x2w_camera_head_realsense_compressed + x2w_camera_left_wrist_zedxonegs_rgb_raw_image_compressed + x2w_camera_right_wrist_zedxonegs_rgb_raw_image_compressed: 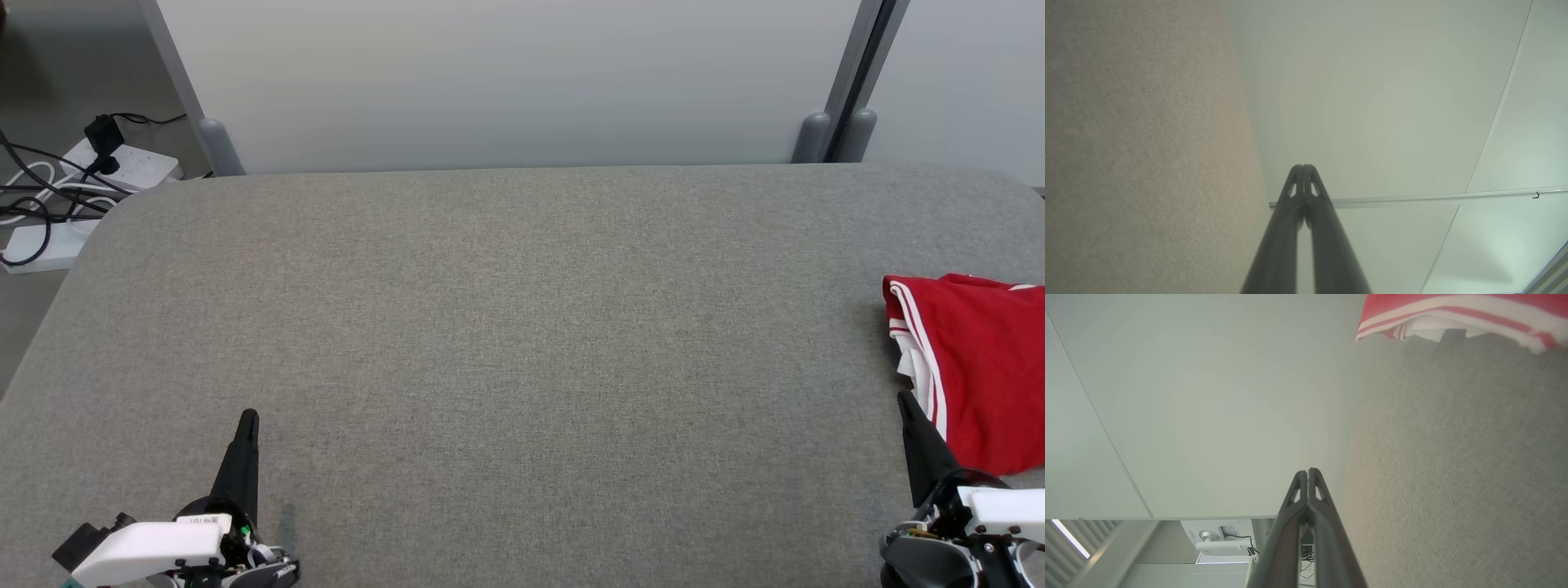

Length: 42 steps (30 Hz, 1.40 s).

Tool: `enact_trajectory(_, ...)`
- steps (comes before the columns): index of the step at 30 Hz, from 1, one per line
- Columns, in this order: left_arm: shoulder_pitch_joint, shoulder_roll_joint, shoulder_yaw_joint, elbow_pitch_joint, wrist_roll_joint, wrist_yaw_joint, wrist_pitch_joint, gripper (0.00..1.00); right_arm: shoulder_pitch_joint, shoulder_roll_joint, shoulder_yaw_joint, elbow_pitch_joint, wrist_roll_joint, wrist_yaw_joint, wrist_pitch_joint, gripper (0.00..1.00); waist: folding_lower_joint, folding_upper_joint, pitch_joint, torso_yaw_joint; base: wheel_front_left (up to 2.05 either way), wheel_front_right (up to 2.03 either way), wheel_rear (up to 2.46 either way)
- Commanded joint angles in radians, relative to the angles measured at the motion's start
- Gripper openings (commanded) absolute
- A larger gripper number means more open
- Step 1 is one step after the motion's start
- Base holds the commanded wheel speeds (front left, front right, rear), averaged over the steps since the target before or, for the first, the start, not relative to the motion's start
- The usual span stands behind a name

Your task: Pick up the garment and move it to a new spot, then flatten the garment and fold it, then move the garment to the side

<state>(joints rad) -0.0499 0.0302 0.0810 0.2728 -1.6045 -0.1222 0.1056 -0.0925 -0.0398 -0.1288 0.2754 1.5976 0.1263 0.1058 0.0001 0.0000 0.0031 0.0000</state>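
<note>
Lying far right on table [490, 327], red garment [980, 367] beside right gripper [903, 398]; left gripper [247, 417] apart; both closed.

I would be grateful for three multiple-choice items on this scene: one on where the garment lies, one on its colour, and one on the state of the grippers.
1. Where on the table does the garment lie in the head view?
A) at the right edge
B) in the middle
C) at the far left corner

2. What colour is the garment?
A) blue with yellow dots
B) red with white stripes
C) plain black

3. How do the left gripper and the right gripper stand?
A) both wide open
B) left shut on the garment
C) both shut, holding nothing

Key: 1 A, it lies against the right border; 2 B, white bands run along the red cloth; 3 C, each wrist view shows fingers pressed together with nothing between them.
</note>
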Motion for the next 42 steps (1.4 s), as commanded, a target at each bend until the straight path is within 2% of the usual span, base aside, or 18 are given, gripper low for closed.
enact_trajectory(1, -0.058, 0.020, 0.033, -0.028, -0.004, -0.008, 0.008, 0.00, -0.015, -0.010, 0.015, -0.031, 0.011, 0.004, 0.007, 0.00, 0.0000, 0.0000, 0.000, 0.000, 0.00, 0.00, 0.00)
enact_trajectory(42, -0.058, 0.020, 0.033, -0.028, -0.004, -0.008, 0.008, 0.00, -0.015, -0.010, 0.015, -0.031, 0.011, 0.004, 0.007, 0.00, 0.0000, 0.0000, 0.000, 0.000, 0.00, 0.00, 0.00)
